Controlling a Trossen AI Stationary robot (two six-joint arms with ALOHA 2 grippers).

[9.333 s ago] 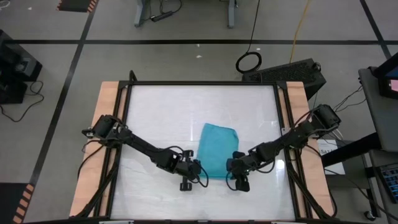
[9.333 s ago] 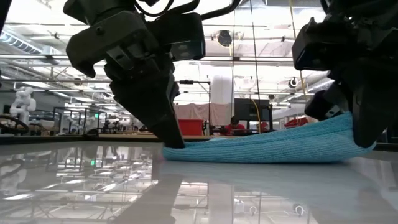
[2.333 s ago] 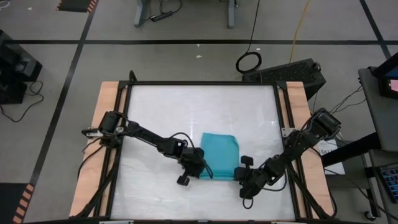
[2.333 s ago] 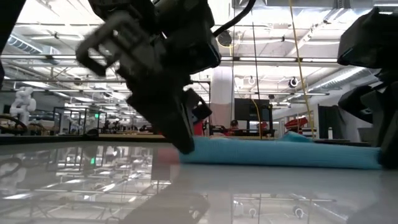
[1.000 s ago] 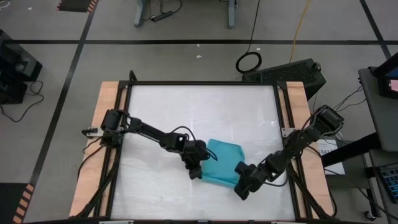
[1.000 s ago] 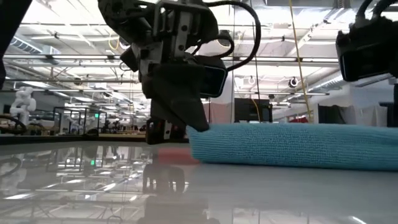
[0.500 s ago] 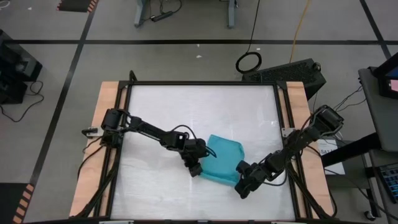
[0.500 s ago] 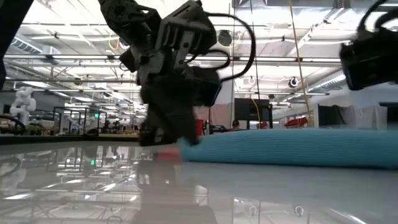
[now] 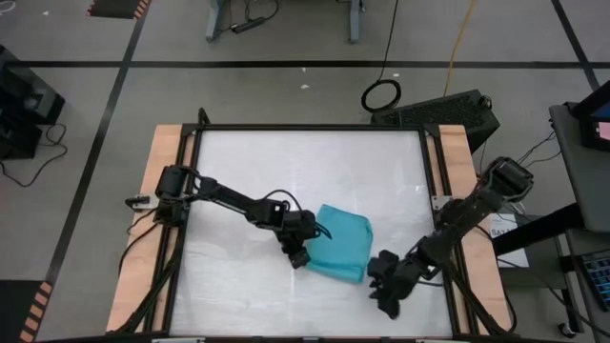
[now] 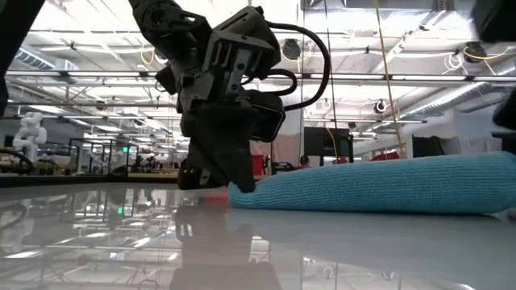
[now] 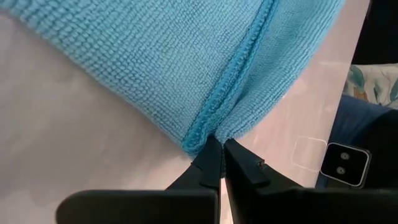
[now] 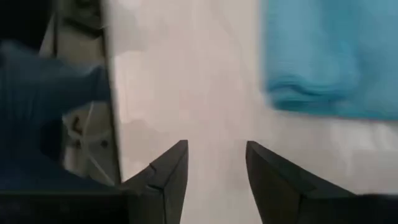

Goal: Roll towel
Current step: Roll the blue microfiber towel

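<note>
Low in the high view, right of centre, the right gripper [image 9: 386,291] sits with fingers apart, clear of the towel [image 9: 341,245]. The folded towel lies mid-frame on the table [image 9: 248,162]. The left gripper [image 9: 299,255] is pinched together on its left corner.

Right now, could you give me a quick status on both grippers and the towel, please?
Left gripper shut on the towel corner. Right gripper open, off the towel, over bare table. Towel folded, not rolled. Nothing in the way.

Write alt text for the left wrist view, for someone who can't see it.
The left gripper, fingers shut, pinches the corner of a folded turquoise towel lying on the white table. The towel's stitched edge runs diagonally away from the fingertips.
</note>
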